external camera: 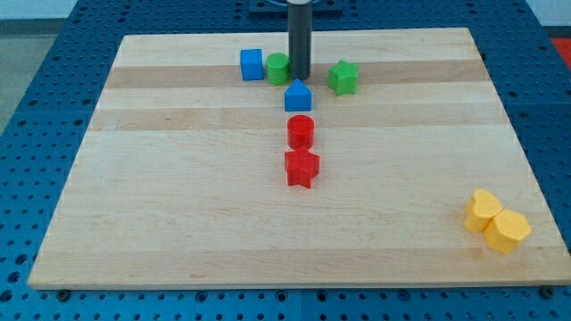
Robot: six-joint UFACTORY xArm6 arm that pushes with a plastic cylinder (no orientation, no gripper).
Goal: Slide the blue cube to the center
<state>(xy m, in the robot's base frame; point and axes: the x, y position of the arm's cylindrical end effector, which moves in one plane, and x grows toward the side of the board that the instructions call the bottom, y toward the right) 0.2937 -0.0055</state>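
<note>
- Tip [300, 77] down betw green cylinder [278, 68] & blue house-shaped block [298, 95]; blue cube [252, 63] at its 9 o'clock.
- Plain rod, no fingers; no containers on board [178, 223].

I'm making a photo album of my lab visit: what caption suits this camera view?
My tip rests between green cylinder and green star, right of the blue cube.

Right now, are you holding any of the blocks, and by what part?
Nothing is held. My tip is a bare rod end resting between the green cylinder and blue house-shaped block.
</note>
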